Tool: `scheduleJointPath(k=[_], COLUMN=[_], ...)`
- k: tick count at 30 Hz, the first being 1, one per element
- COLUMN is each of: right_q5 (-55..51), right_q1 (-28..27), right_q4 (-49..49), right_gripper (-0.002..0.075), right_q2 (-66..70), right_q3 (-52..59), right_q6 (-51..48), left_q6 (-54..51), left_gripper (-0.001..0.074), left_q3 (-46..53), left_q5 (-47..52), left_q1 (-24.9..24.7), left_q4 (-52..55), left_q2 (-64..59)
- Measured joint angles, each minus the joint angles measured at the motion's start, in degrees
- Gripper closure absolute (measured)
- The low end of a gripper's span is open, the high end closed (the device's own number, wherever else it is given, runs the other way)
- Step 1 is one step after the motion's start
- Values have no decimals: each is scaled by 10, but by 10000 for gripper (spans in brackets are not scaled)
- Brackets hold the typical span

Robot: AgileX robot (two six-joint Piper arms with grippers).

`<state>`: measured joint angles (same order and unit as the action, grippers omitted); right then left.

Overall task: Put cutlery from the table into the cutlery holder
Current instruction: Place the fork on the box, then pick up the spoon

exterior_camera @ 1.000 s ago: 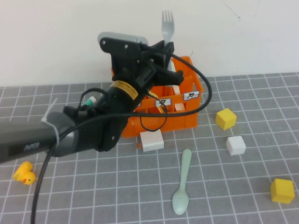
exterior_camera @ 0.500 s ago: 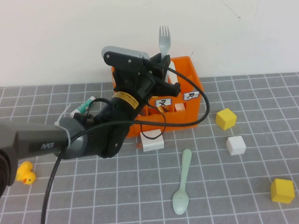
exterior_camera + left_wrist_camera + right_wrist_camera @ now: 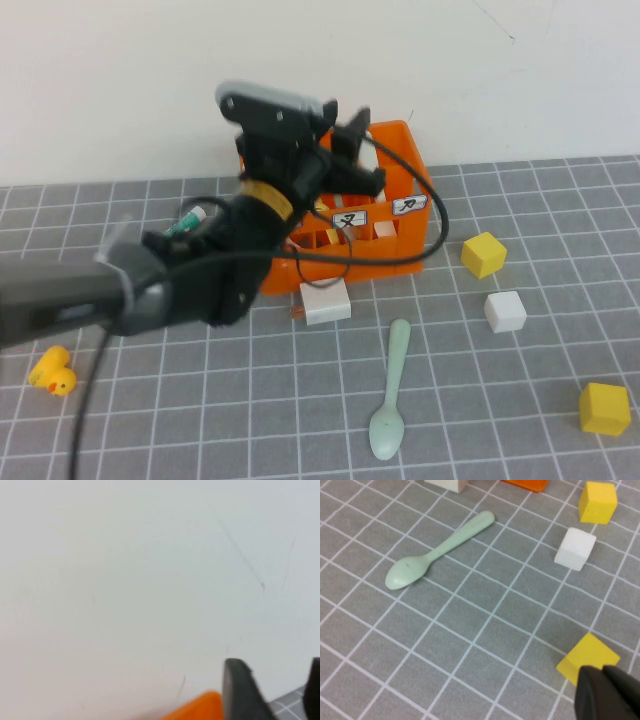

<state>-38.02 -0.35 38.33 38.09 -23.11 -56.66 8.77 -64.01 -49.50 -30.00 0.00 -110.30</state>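
My left gripper [image 3: 346, 126] hangs over the back of the orange cutlery holder [image 3: 385, 262], open and empty. In the left wrist view its fingers [image 3: 242, 690] stand apart with the wall and a bit of the holder's rim [image 3: 202, 706] behind them. The grey fork is out of sight. Bits of the yellow fork show in the holder. The mint-green spoon [image 3: 390, 392] lies on the table [image 3: 200, 420] in front of the holder, bowl towards me; it also shows in the right wrist view [image 3: 440, 550]. My right gripper [image 3: 606, 696] is shut and empty, high above the table.
A white block [image 3: 325, 300] lies against the holder's front. A yellow cube [image 3: 483, 254], a white cube [image 3: 505, 311] and another yellow cube [image 3: 604, 408] sit on the right. A yellow duck [image 3: 52, 375] is at the near left. A wall runs behind the holder.
The grey fork that stood up from my left gripper above the holder has gone down out of sight. The left gripper has let go and stays over the holder.
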Motion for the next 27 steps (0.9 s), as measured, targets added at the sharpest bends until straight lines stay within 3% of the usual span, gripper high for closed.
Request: scheduleJointPath(k=[4, 9, 17, 23, 27], right_q5=[0, 0, -8, -51, -134], right_q1=[0, 0, 0, 0, 1], right_q4=[0, 0, 54, 73, 77], right_gripper=[729, 729, 729, 729, 729], right_q2=[0, 0, 0, 0, 15], right_q3=[0, 0, -5, -12, -64], right_q6=[0, 0, -64, -80, -62], left_q6=[-29, -153, -225, -211, -140], left_gripper=[585, 712, 734, 734, 734], left_q3=[0, 0, 0, 0, 27], left_q5=[108, 295, 569, 792, 850], left_q1=[0, 11, 26, 26, 26], left_q4=[-44, -159, -170, -77, 12], left_q2=[77, 206, 378, 459, 495])
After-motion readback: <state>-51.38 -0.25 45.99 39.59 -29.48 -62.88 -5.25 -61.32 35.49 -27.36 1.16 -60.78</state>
